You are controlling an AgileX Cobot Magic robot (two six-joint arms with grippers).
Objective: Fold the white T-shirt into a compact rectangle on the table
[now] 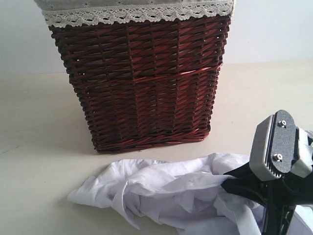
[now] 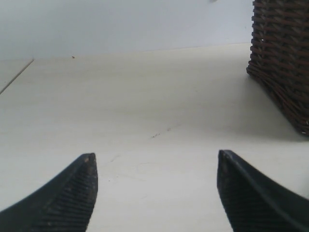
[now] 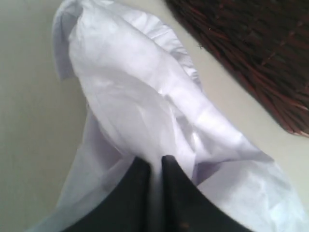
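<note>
Closest to the camera is the right claw. Its two black fingers are pressed nearly together with a thin strip of white cloth pinched between them, so it's got hold of the white T-shirt. Right behind the fingers on that arm is a rounded grey block with a ribbed edge and two small screws.

The shirt is just a crumpled heap on the worktop, not folded at all. It's soft thin cotton, all wrinkles and loose folds, bunched up towards the claw and trailing off to a floppy point on the other side. I can't make out any lettering or tag from these angles, since everything showing is plain white.

The left claw is spread wide with nothing between its ridged black fingertips. It hangs over a bare patch of smooth, matte pale beige worktop, with a couple of faint scuff marks under it.

Just behind the shirt, very close to it, is a boxy basket in dark reddish-brown wicker, tightly woven with a band running round the middle. The rim has a grey cloth liner edged with white lace trim. I can't see what's inside.

Behind all that is a plain pale wall.
</note>
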